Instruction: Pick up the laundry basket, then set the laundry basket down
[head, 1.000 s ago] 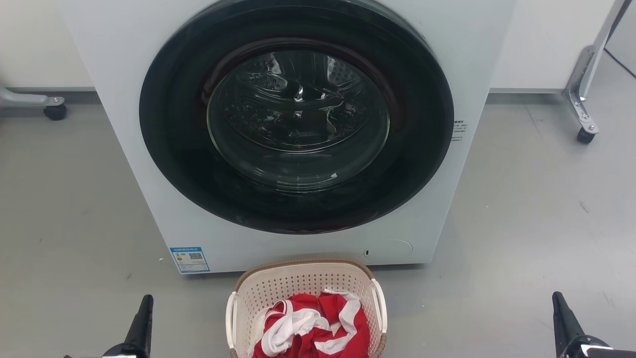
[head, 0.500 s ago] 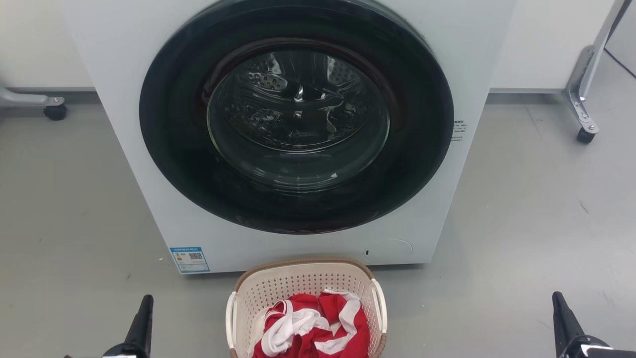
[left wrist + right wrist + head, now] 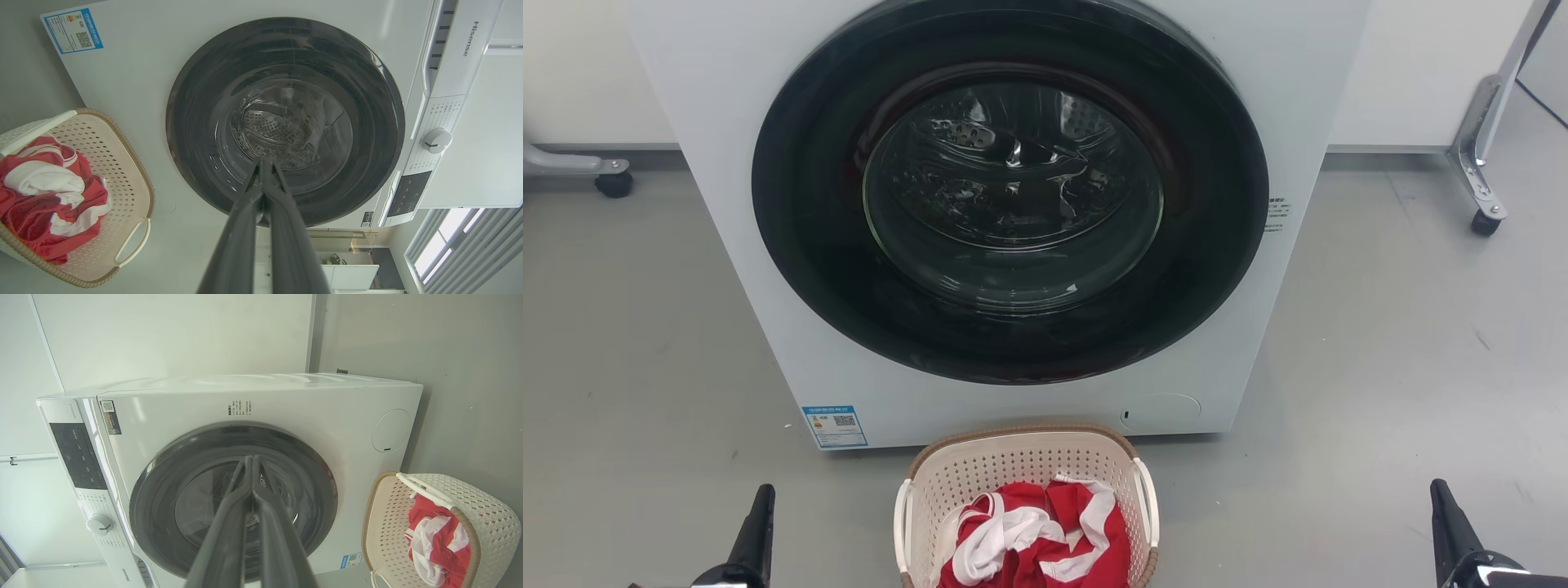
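A small cream perforated plastic laundry basket point(image 3: 1013, 464) with a brown woven-look rim sits on the grey floor point(image 3: 1380, 367), just in front of a white front-loading washing machine point(image 3: 711, 204) with a dark round glass door. The robot's left gripper point(image 3: 263, 163) and right gripper point(image 3: 250, 460) hang well apart on either side of it, each with its two long dark fingers pinched together and holding nothing. The lift could easily go wrong. Fingers this tightly closed cannot take the thin white side handles point(image 3: 1148, 496) unless they part or hook under them, and a missed handle would likely shove the light basket across the floor or against the machine. If one arm rises ahead of the other, the basket would tilt and could spill the crumpled red-and-white garment point(image 3: 1045, 539) heaped inside. A fingertip could also catch in the wall's holes or snag the cloth. The basket itself stands upright, a rounded rectangle with evenly punched walls and no visible damage, its load bunched toward the robot's end.
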Controlling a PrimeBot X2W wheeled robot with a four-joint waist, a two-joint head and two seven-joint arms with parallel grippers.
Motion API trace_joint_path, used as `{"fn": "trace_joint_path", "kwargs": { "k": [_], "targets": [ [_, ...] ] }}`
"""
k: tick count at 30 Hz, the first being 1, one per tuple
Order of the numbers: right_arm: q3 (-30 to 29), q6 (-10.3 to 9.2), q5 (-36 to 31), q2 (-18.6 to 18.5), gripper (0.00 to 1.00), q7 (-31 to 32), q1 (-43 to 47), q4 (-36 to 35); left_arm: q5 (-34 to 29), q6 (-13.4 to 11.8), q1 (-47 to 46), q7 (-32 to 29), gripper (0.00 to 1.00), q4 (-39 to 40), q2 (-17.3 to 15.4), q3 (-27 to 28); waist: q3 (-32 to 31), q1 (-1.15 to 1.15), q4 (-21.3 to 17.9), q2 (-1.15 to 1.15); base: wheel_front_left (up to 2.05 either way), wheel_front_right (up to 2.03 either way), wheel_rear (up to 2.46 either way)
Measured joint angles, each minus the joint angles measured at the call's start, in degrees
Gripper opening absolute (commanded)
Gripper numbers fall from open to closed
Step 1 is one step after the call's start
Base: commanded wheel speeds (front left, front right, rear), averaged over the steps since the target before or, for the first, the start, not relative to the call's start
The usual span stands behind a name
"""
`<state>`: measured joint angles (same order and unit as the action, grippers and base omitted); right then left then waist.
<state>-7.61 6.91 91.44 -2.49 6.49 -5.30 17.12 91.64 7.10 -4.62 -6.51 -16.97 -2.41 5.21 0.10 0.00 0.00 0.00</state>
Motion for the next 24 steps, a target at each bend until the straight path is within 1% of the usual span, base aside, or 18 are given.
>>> {"fn": "trace_joint_path", "kwargs": {
  "k": [24],
  "targets": [
    [0.00,0.00,0.00,0.00,0.00,0.00,0.00,-0.01,0.00,0.00,0.00,0.00,0.00,0.01,0.00,0.00,0.01,0.00,0.00,0.00,0.00,0.00,0.00]
  ]
}}
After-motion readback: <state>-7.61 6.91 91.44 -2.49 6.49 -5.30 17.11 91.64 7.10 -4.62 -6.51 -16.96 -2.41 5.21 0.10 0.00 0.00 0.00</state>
